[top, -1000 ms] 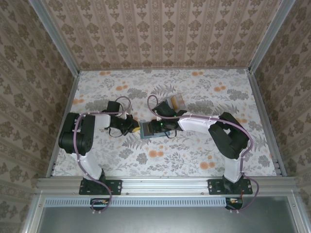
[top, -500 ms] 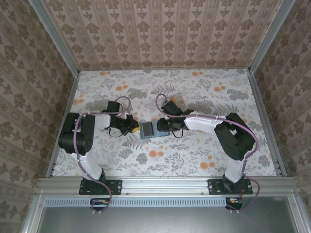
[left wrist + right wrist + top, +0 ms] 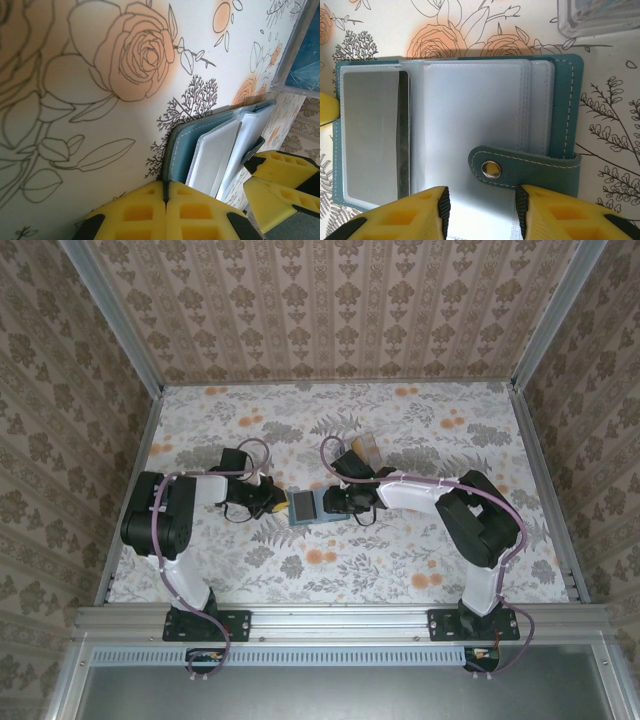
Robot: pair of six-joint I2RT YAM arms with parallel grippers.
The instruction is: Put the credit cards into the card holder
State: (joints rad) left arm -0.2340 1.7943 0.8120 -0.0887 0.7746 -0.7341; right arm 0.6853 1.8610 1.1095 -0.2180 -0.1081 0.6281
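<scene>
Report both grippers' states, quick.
Left gripper: closed on the cover edge of the flat teal fold-open card holder.
Right gripper: open, jaws apart over its pale inner sleeves.

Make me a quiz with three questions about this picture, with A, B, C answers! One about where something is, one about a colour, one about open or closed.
1. Where is the card holder?
A. On the table, between the left fingers and the right fingers
B. Against the far wall
C. On top of an arm

2. What colour is its cover?
A. Red
B. Teal
C. Black

3. How is it lying?
A. Snapped shut
B. Rolled up
C. Open

Answers:
1 A: the top view shows it flat on the table between the two arms.
2 B: the right wrist view shows a teal border round the pale sleeves.
3 C: its strap is undone and the sleeves are showing.
</scene>
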